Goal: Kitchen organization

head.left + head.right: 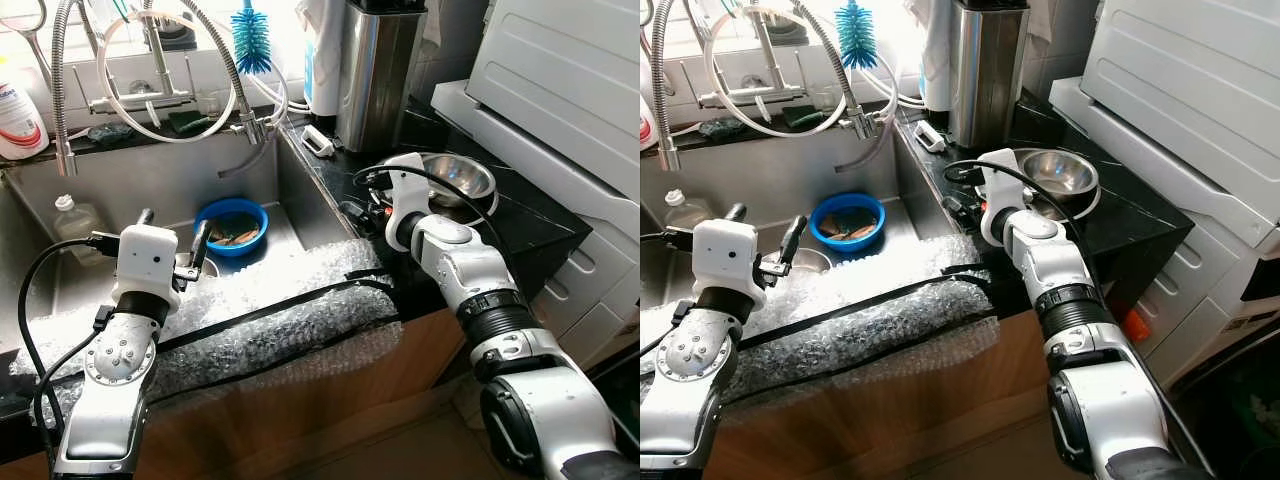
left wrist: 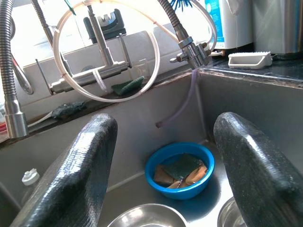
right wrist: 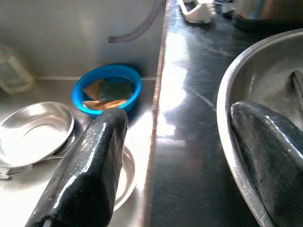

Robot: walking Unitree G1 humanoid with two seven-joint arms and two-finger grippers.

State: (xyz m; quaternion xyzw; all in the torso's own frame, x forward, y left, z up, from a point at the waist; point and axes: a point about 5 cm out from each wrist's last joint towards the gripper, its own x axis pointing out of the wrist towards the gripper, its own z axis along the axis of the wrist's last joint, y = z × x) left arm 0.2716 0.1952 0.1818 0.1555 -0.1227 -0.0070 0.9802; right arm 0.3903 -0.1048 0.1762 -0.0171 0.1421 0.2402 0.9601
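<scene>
Right wrist view has the right gripper (image 3: 173, 156) spread wide over the steel bowl's (image 3: 246, 94) rim on the black counter (image 3: 189, 94). Left gripper (image 2: 165, 161), also spread, hovers above the sink (image 1: 150, 185), where a blue bowl (image 2: 180, 170) holds what seem sponges.

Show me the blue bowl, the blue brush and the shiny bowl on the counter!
blue bowl (image 1: 232, 226): left eye view, on its rim.
blue brush (image 1: 251, 42): left eye view, on its bristles.
shiny bowl (image 1: 1058, 172): right eye view, on its inside.
</scene>
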